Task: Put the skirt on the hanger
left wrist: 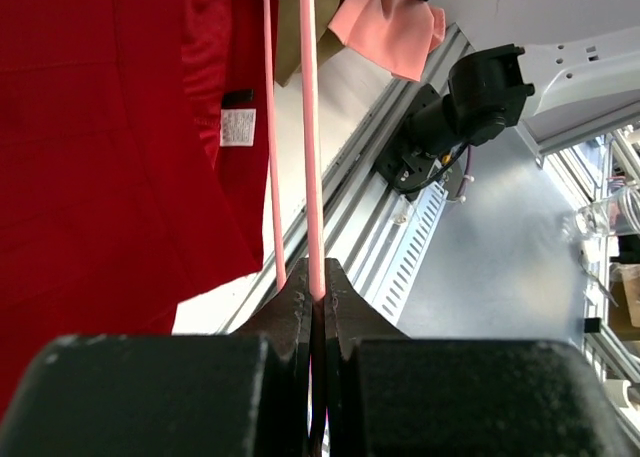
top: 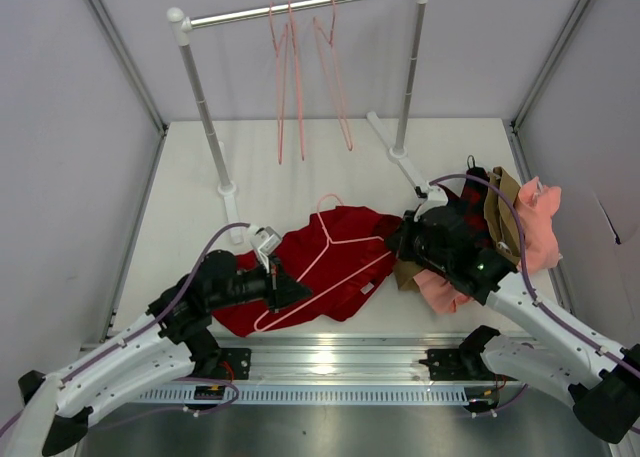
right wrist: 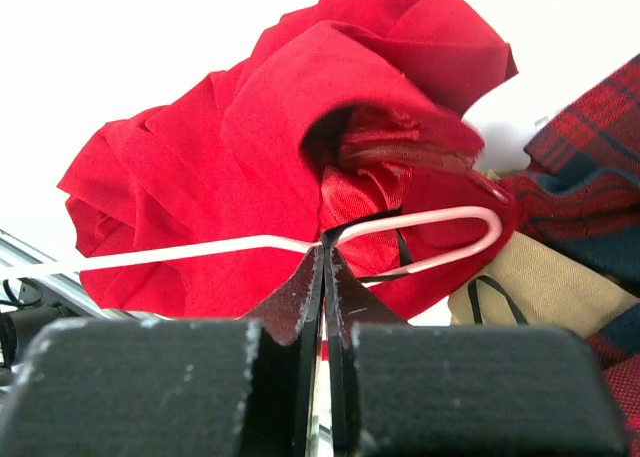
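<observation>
The deep-red skirt (top: 345, 277) lies crumpled across the middle of the table. A thin salmon-pink hanger (top: 352, 241) is held up above it, hook pointing to the back. My left gripper (top: 298, 294) is shut on the hanger wire (left wrist: 310, 127) near its lower left corner, over the skirt (left wrist: 100, 127). My right gripper (top: 398, 242) is at the skirt's right end, shut on a black loop of the skirt (right wrist: 250, 127), right at a notch in the hanger (right wrist: 180, 249) near its bent shoulder end.
A clothes rack (top: 300, 7) stands at the back with more pink hangers (top: 290, 77) on its rail. To the right lie a red-and-black plaid garment (top: 455, 222), a tan piece (top: 500, 212) and a salmon-pink garment (top: 540, 227). A metal rail (top: 330, 362) runs along the near edge.
</observation>
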